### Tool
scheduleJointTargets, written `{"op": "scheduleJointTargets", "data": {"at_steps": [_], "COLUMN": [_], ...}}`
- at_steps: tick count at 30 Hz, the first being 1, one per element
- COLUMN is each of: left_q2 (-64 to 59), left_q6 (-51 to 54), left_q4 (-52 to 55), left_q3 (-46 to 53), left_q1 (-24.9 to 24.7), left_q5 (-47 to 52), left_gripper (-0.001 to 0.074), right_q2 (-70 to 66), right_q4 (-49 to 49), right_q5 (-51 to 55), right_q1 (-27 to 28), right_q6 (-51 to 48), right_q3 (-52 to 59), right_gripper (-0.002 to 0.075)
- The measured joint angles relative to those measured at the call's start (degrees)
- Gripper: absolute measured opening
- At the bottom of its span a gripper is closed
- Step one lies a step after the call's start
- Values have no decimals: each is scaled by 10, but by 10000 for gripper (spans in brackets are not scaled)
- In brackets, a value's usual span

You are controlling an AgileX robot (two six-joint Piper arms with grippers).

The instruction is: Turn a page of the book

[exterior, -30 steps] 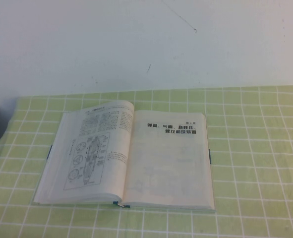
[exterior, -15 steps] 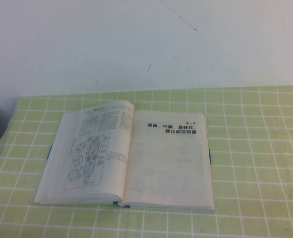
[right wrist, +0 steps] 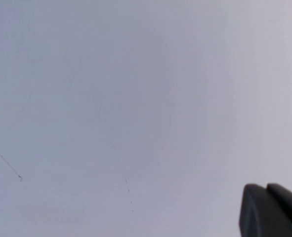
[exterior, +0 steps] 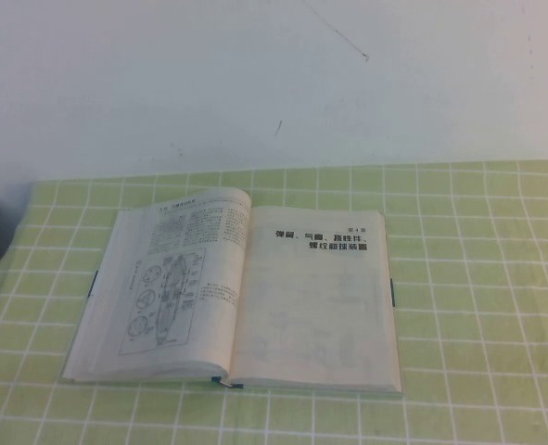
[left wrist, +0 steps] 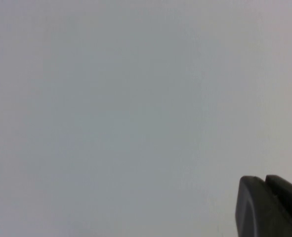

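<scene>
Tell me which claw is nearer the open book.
Neither left nor right can be named. The left claw and the right claw are both outside the high view, away from the book. Each faces only the white wall.

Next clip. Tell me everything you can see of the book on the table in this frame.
The book is a thick hardcover lying open and flat on the green checked tablecloth, dark cover edges showing at its sides. Its left leaf carries text and a line-drawn diagram; the right-hand page is mostly blank under a bold black Chinese heading. Nothing touches it: the left gripper and right gripper face the wall.
</scene>
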State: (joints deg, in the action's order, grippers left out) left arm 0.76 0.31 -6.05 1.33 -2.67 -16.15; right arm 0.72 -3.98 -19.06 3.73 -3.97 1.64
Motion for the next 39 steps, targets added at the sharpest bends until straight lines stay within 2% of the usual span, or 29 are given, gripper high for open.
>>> {"op": "scheduleJointTargets", "data": {"at_steps": [4,14,23,28,32,39], "left_q2": [0,0,0,1,1,-14], "left_q6": [0,-6,-13,-13,-13,-19], "left_q4": [0,0,0,-1,7,15], "left_q3": [0,0,0,0,-17,-153], "left_q1": [0,0,0,0,0,0], "left_q5": [-47,-67,-168,-165,-82,148], "left_gripper": [-4,-4,-4,-4,-3,-4], "right_q2": [0,0,0,0,0,0], "right_q4": [-1,2,1,-1,-3,-56], "right_q5": [-18,-25,-41,-41,12,184], "right_q1": [0,0,0,0,0,0], "right_q6": [0,0,0,0,0,0], "right_q3": [0,0,0,0,-11,-111], "right_gripper": [-3,-3,-3,-3,-3,-3]}}
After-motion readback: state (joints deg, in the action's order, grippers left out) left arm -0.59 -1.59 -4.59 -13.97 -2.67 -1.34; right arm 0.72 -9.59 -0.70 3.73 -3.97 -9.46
